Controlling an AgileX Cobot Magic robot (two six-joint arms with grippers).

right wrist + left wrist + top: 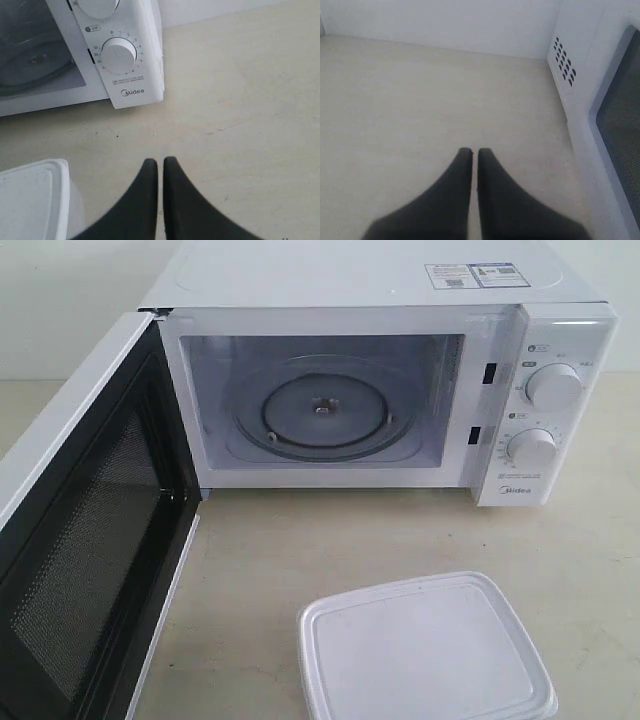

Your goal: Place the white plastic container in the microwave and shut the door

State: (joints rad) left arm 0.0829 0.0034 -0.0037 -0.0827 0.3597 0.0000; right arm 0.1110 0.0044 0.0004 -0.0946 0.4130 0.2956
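Note:
The white plastic container (425, 652) sits lidded on the table in front of the microwave (400, 390), near the front edge; its corner also shows in the right wrist view (30, 200). The door (80, 540) stands swung wide open to the left, black mesh inner frame facing in. The glass turntable (322, 412) is bare. My right gripper (160, 161) is shut and empty over bare table, beside the container and short of the dial panel (120, 55). My left gripper (474, 151) is shut and empty, above the table beside the door's outer face (620, 125). Neither gripper appears in the exterior view.
Beige tabletop (300, 550) stretches between the microwave and the container. A white wall (445, 22) backs the table on the left. The open door takes up the left front of the scene.

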